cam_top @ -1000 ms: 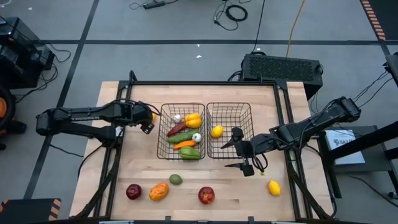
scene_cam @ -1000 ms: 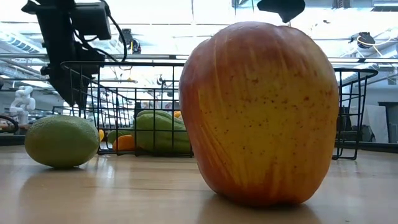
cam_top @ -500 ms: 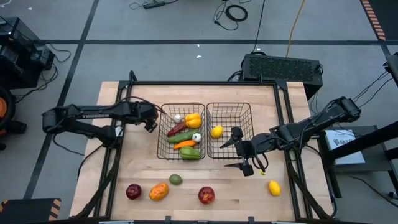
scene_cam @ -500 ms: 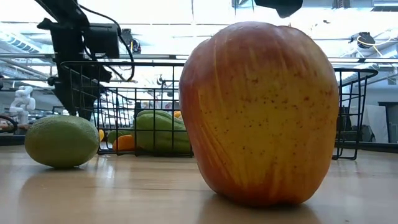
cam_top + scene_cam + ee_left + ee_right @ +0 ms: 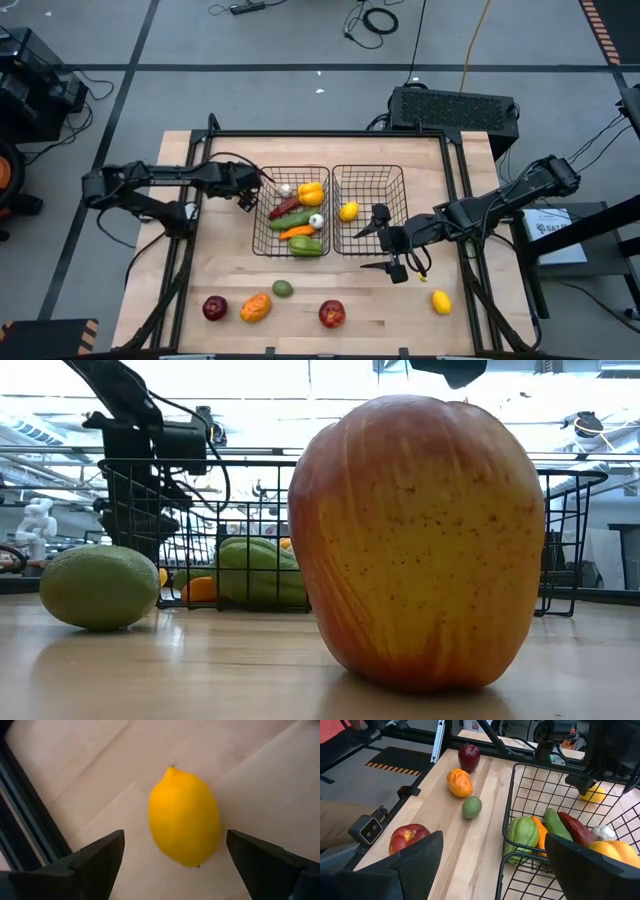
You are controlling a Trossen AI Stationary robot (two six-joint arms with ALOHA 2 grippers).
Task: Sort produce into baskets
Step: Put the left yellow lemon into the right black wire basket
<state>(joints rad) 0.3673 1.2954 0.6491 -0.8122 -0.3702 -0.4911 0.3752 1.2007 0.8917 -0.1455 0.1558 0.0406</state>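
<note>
Wooden counter [image 5: 230,275], overhead. Left gripper [image 5: 248,190], fingers spread, hovers mid-left beside the left basket [image 5: 262,215], directly above a lemon [image 5: 184,817] lying centred between them. Right gripper [image 5: 378,246], fingers spread, waits lower right of centre.

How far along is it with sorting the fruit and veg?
Partly done. The left basket holds several vegetables; the right basket holds one lemon. Nothing is gripped: the left claw hangs open over a second lemon on the table, and the right claw is open by the right basket. Left loose: a dark apple, orange pepper, green fruit, red apple, third lemon.
</note>
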